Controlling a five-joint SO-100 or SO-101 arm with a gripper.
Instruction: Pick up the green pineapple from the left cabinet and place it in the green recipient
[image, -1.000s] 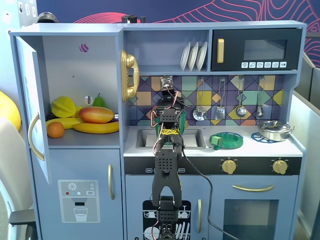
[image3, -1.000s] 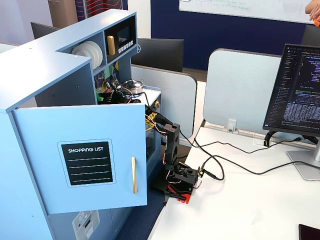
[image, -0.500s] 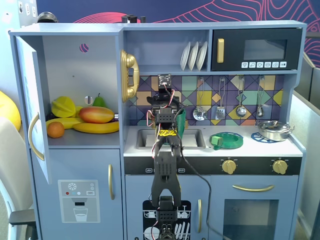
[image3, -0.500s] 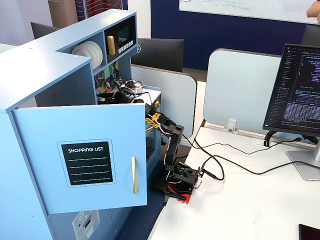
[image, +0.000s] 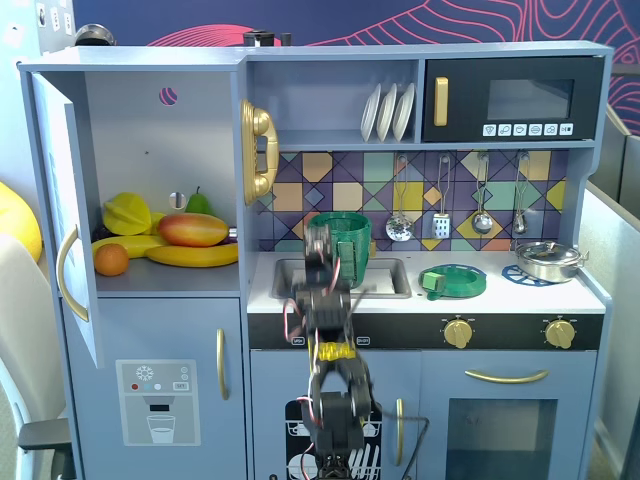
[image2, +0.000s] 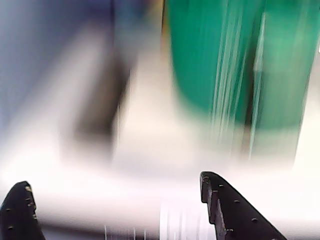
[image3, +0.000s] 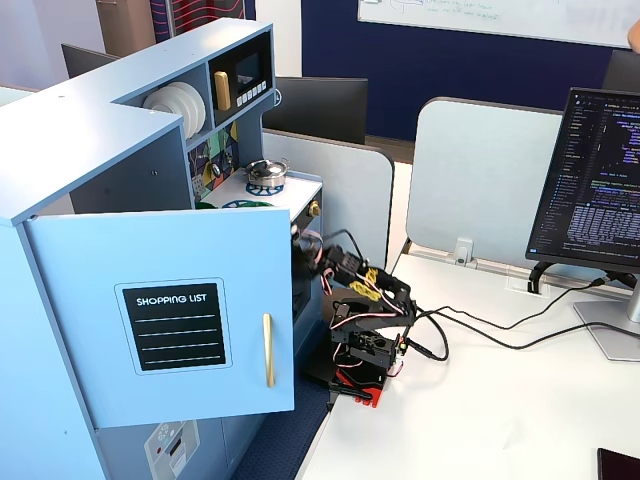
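The left cabinet (image: 150, 140) stands open, its door (image: 65, 210) swung to the left; the door also shows in the other fixed view (image3: 160, 300). The green pineapple is not visible in any view. On the cabinet shelf lie a yellow starfruit, a mango (image: 192, 229), a banana, an orange and a green pear (image: 199, 203). The green recipient (image: 356, 226) stands in the sink. My gripper (image: 320, 238) is raised in front of its left side. In the blurred wrist view the gripper (image2: 112, 180) is open and empty, with the recipient (image2: 220, 60) at the upper right.
A flat green-and-blue dish (image: 452, 280) and a metal pot (image: 548, 260) sit on the counter to the right. A gold phone (image: 258, 150) hangs on the cabinet's side. The microwave (image: 510, 98) is at the upper right. The arm (image3: 365, 300), its cables and a monitor (image3: 595, 170) are on the white desk.
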